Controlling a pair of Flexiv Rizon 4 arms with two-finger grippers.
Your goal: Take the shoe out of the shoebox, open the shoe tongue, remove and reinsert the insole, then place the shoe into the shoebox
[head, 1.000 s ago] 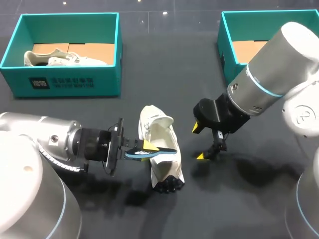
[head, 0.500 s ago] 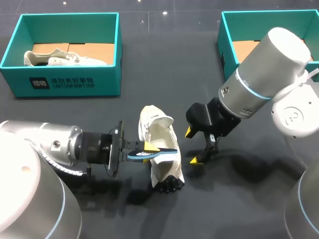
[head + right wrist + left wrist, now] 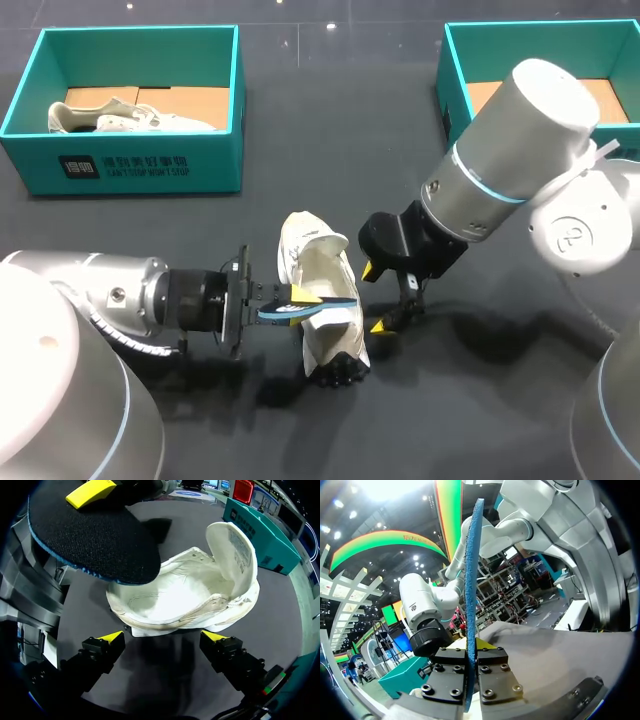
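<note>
A white shoe (image 3: 322, 268) lies on the dark table with its tongue (image 3: 232, 550) folded back and its inside (image 3: 180, 597) showing. My left gripper (image 3: 290, 297) is shut on the heel end of a dark insole (image 3: 325, 305) with a blue edge, held on edge above the shoe's opening. In the left wrist view the insole (image 3: 472, 580) stands edge-on between the fingers (image 3: 471, 647). My right gripper (image 3: 375, 298) hangs open just right of the shoe, touching nothing. From the right wrist, its tips (image 3: 162, 637) flank the shoe's near side, with the insole (image 3: 95, 535) over the shoe.
A teal shoebox (image 3: 140, 165) at the back left holds a second pale shoe (image 3: 130, 118). Another teal shoebox (image 3: 452, 90) stands at the back right, its cardboard floor showing. My right arm's thick grey link (image 3: 510, 150) reaches over the table in front of it.
My right arm has moved left, bringing its open gripper close beside the shoe. The left gripper has kept the insole almost in place over the shoe.
</note>
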